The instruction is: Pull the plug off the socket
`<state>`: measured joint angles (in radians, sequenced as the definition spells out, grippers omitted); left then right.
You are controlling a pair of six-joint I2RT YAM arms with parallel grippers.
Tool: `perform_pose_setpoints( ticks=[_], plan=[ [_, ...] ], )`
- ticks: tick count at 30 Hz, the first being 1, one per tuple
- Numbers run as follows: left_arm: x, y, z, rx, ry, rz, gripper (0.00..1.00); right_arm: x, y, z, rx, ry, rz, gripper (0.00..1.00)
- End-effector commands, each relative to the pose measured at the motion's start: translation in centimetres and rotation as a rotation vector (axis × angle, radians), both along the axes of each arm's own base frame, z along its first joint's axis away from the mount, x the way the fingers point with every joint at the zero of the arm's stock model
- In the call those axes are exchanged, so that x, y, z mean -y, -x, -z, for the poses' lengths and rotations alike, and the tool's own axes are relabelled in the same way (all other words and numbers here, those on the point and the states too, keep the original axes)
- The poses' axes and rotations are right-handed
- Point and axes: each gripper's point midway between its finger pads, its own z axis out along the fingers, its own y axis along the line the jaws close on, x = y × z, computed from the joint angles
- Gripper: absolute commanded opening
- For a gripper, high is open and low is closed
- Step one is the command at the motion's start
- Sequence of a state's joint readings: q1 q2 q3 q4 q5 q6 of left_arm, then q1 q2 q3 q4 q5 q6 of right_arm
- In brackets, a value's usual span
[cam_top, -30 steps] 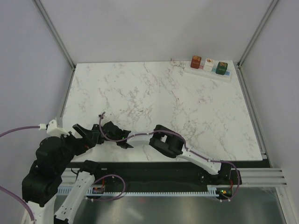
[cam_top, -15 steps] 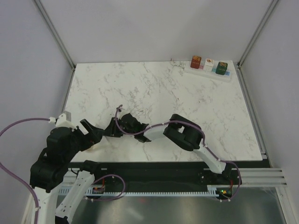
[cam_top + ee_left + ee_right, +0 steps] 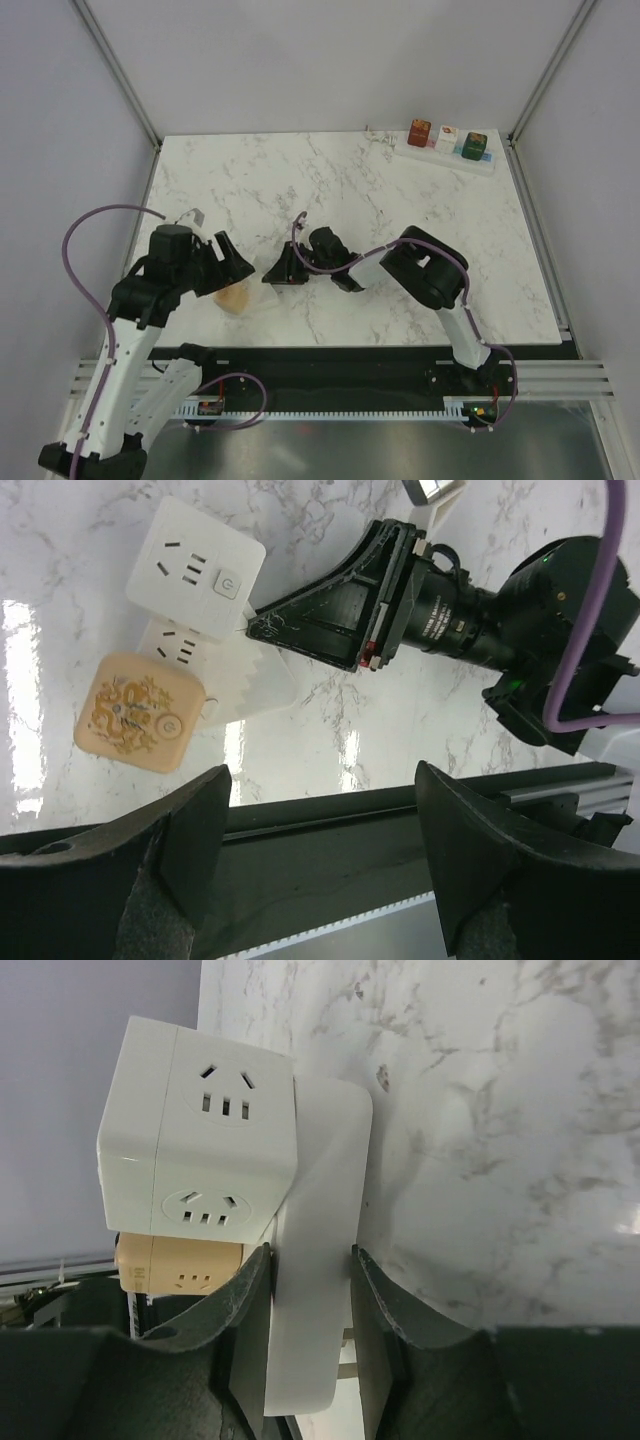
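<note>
Socket [image 3: 325,1160], one end clamped in the right hand [image 3: 310,1252], sits braced as the empty, wide-open left hand [image 3: 320,780] has swung in above its peach plug [image 3: 132,712], likely ready to pull.

The socket [image 3: 310,1260] is a plain white strip with rounded corners, low and left of centre in the overhead view. Two cubes sit plugged in next to each other on its face: a white cube plug [image 3: 197,570] with outlet slots and a button, and a peach cube plug [image 3: 137,712] with a gold pattern.
</note>
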<state>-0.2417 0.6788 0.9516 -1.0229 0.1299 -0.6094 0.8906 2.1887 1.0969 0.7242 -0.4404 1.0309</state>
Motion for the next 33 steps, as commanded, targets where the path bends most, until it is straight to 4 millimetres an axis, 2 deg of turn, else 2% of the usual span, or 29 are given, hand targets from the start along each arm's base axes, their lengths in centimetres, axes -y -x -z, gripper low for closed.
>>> perform_pose_setpoints(
  ticks=[1,2,4,7,11,12,14,18,19,21,22,24,28,33],
  plan=[
    [2.4,-2.9,0.5,0.021,-0.002,0.178,0.81,1.4,0.1,-2.5,0.063,-0.022,-0.090,0.00],
    [2.5,-3.4,0.3,0.026,-0.010,0.192,0.80,1.8,-0.1,-1.6,0.082,0.043,-0.119,0.00],
    [2.7,-4.7,0.6,0.021,-0.036,0.212,0.80,2.8,-0.9,-0.9,0.120,0.116,-0.139,0.00],
    [2.6,-5.8,0.9,0.015,-0.069,0.224,0.81,3.6,-1.1,-1.1,0.139,0.124,-0.159,0.00],
    [2.4,-6.6,3.1,-0.056,-0.104,0.222,0.83,4.9,-1.3,-0.8,0.144,0.122,-0.234,0.00],
    [2.4,-6.6,3.5,-0.066,-0.111,0.221,0.84,5.3,-1.9,-0.7,0.150,0.120,-0.231,0.01],
    [2.1,-6.6,4.4,-0.081,-0.131,0.201,0.89,5.6,-2.0,-1.0,0.155,0.109,-0.237,0.11],
    [1.9,-7.5,4.8,-0.075,-0.149,0.183,0.90,5.7,-1.8,-2.2,0.188,0.078,-0.243,0.32],
    [1.8,-7.8,4.9,-0.076,-0.161,0.180,0.90,5.7,-1.7,-2.3,0.190,0.071,-0.244,0.40],
    [1.8,-8.3,5.3,-0.091,-0.178,0.191,0.90,5.7,-1.5,-2.6,0.185,0.054,-0.251,0.45],
    [1.8,-8.7,6.1,-0.123,-0.190,0.194,0.90,5.7,-1.2,-2.9,0.180,0.041,-0.257,0.50],
    [1.6,-9.4,6.9,-0.146,-0.214,0.193,0.90,5.6,-1.1,-3.5,0.190,0.014,-0.260,0.54],
    [0.9,-10.6,9.8,-0.246,-0.287,0.190,0.87,5.9,-1.0,-4.2,0.209,0.013,-0.252,0.59],
    [-0.7,-11.0,10.6,-0.262,-0.370,0.151,0.87,6.1,-0.9,-4.7,0.235,0.014,-0.256,0.61]
  ],
)
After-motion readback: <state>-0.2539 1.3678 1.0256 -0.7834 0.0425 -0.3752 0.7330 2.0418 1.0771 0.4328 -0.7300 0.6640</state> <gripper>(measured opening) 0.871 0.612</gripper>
